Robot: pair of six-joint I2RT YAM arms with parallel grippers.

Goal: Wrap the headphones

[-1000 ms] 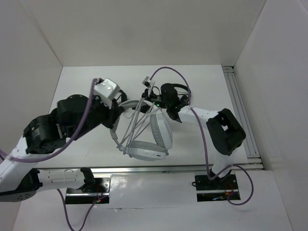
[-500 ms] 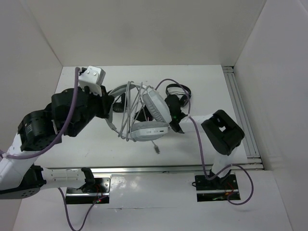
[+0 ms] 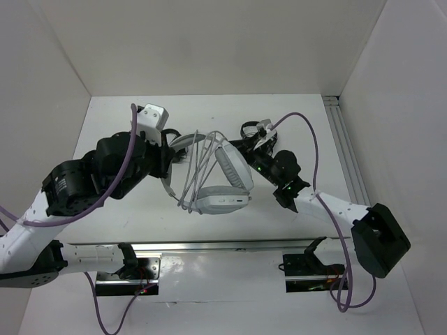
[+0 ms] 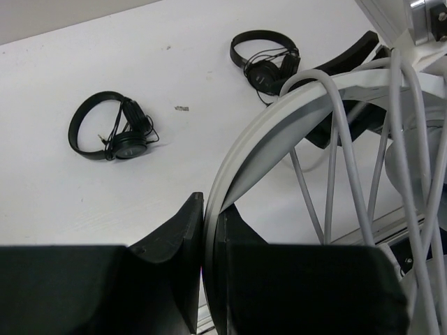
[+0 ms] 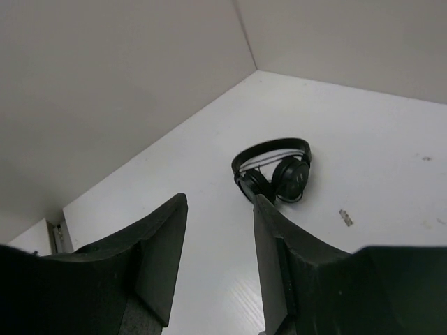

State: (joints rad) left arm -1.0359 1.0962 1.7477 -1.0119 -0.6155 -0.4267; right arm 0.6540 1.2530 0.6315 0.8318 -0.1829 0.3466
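The white and grey headphones (image 3: 222,201) hang above the table's middle, their thin grey cable (image 3: 198,169) looped several times across the headband. My left gripper (image 3: 167,157) is shut on the headband, which shows pinched between the jaws in the left wrist view (image 4: 279,115), with cable strands (image 4: 334,164) crossing it. My left gripper (image 4: 209,206) grips the band's edge. My right gripper (image 3: 253,152) is open and empty just right of the upper earcup (image 3: 234,167). In the right wrist view my right gripper (image 5: 220,202) holds nothing between its jaws.
Two small black headphones lie on the table: one (image 4: 112,129) at the left, which also shows in the right wrist view, another (image 4: 269,59) at the back, which also shows in the top view (image 3: 253,128). White walls enclose the table; a rail (image 3: 349,160) runs along the right side.
My right arm has swung its elbow out to the near right, and its gripper now sits right of the earcups. My left arm has held the headphones in about the same place.
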